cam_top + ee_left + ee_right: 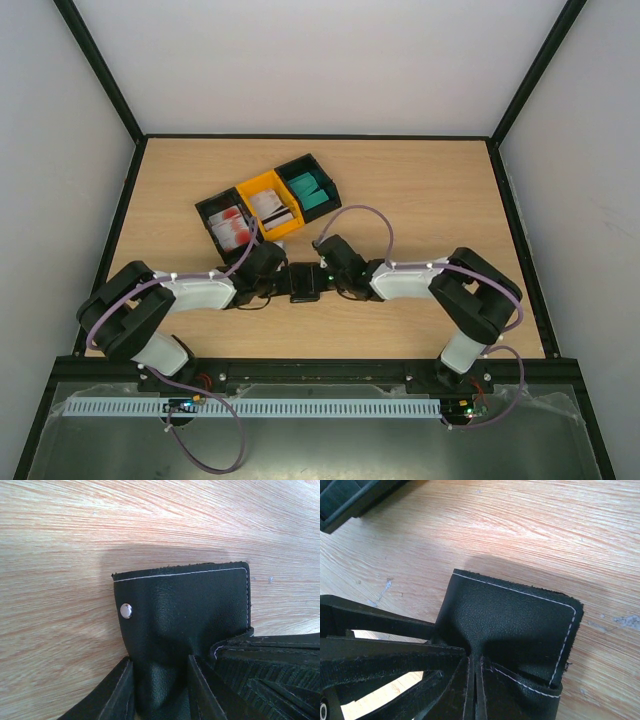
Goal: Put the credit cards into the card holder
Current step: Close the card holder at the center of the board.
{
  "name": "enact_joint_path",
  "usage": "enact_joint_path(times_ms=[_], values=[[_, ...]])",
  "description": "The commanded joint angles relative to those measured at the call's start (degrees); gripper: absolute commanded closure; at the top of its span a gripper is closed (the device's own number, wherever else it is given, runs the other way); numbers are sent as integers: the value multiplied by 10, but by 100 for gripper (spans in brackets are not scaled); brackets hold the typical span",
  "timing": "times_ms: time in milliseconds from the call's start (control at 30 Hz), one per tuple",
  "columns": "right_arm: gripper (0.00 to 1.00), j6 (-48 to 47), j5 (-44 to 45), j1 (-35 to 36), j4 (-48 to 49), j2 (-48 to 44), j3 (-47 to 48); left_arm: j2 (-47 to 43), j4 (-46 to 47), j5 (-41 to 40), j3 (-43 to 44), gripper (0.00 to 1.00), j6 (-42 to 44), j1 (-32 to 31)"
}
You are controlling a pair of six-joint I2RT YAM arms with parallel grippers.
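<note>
The black card holder (303,283) lies between both arms in the middle of the table. My left gripper (283,280) is shut on its left part; in the left wrist view the leather flap with the metal snap (126,611) bulges between the fingers (121,690). My right gripper (322,279) is shut on a thin stitched flap (520,625), its fingertips (470,690) pressed together. The credit cards sit in three bins behind: red-and-white ones (232,224), white ones with a dark stripe (273,209), teal ones (313,193).
The bins stand in a slanted row: black (213,208), yellow (254,187), black (300,165). A bin corner (350,502) shows at the top left of the right wrist view. The other gripper's ribbed fingers (280,680) crowd the left wrist view's lower right.
</note>
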Motion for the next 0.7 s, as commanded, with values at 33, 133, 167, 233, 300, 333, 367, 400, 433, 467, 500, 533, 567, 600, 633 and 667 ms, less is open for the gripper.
enact_joint_path(times_ms=[33, 133, 167, 233, 300, 333, 367, 400, 433, 467, 500, 533, 567, 600, 633, 667], values=[[98, 45, -2, 2, -27, 18, -79, 15, -17, 9, -14, 70, -3, -8], [98, 56, -13, -9, 2, 27, -100, 16, -18, 8, -14, 70, -4, -8], [98, 58, -16, -11, 8, 31, -104, 16, -19, 8, -14, 70, -4, -8], [98, 58, -16, -12, 18, 35, -111, 16, -21, 7, -14, 70, -5, -8], [98, 59, -18, -11, 29, 37, -120, 16, -22, 7, -13, 70, -5, -8], [98, 60, -18, -12, 33, 39, -124, 16, -23, 7, -13, 70, -5, -8], [98, 61, -21, -12, 38, 42, -129, 16, -24, 6, -13, 70, -6, -8], [98, 62, -23, -11, 44, 47, -133, 16, -24, 6, -12, 70, -6, -8], [98, 64, -25, -11, 48, 51, -138, 17, -24, 5, -12, 70, -6, -8], [98, 65, -26, -12, 54, 54, -142, 17, -24, 6, -12, 70, -7, -8], [98, 65, -27, -12, 58, 57, -146, 18, -24, 5, -12, 70, -7, -8], [98, 65, -27, -11, 61, 59, -150, 18, -25, 5, -11, 70, -7, -8], [98, 64, -25, -12, 64, 60, -154, 18, -26, 5, -11, 70, -8, -8], [98, 62, -23, -11, 66, 59, -156, 18, -27, 4, -11, 70, -8, -8], [98, 60, -20, -11, 67, 58, -159, 17, -28, 4, -10, 70, -8, -8], [98, 58, -16, -11, 67, 59, -163, 17, -28, 4, -10, 70, -8, -8]])
